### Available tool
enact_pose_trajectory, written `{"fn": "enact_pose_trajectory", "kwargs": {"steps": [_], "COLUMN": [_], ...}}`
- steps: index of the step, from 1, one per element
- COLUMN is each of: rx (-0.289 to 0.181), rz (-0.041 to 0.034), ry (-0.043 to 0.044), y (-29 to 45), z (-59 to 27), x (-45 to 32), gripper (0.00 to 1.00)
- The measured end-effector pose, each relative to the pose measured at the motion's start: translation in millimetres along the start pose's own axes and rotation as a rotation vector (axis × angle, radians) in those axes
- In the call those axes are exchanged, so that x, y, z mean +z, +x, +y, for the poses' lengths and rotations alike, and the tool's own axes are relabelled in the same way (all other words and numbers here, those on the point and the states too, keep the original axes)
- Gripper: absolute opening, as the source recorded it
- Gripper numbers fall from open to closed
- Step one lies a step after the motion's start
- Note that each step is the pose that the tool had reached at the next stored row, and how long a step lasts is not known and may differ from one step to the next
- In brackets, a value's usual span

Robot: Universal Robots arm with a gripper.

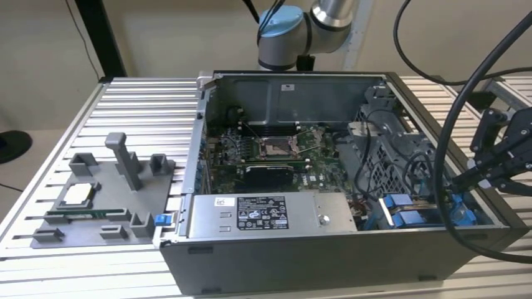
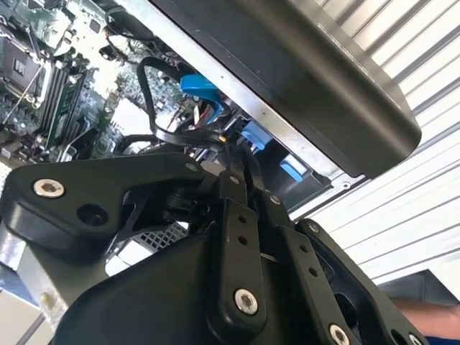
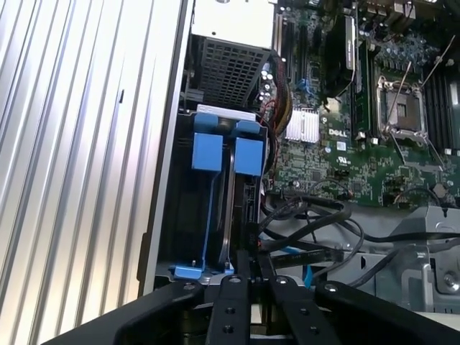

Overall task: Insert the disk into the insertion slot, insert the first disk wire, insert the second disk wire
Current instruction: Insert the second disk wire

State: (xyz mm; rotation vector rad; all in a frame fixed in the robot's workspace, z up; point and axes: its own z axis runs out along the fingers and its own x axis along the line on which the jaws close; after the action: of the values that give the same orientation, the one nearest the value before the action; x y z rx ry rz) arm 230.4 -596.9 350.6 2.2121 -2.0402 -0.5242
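Pincer (image 3: 251, 259) closed over case (image 1: 332, 265) on slatted table (image 1: 141, 106).

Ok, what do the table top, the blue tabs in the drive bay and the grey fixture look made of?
The table top looks like bare aluminium: silvery, with parallel grooves. The blue tabs look like moulded plastic: saturated colour, smooth faces. The grey fixture seems matte plastic, perhaps printed: uniform dull grey, blocky shapes.

One computer case (image 1: 332, 261), one power-supply box (image 1: 261, 215), two blue tabs (image 3: 207, 151) (side by side), one gripper (image 3: 250, 254).
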Motion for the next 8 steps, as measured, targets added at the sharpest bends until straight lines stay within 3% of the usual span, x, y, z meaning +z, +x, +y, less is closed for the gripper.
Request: {"fn": "enact_pose_trajectory", "kwargs": {"steps": [5, 6, 8], "rx": [-0.002, -0.002, -0.003], "rz": [-0.0124, -0.0144, -0.0172], "ry": [-0.0101, -0.0114, -0.0129], "y": [0.8, 1.1, 1.8], "z": [1.4, 1.5, 1.5], "x": [-4.0, -4.2, -4.4], "gripper": [0.00, 1.00, 1.00]}}
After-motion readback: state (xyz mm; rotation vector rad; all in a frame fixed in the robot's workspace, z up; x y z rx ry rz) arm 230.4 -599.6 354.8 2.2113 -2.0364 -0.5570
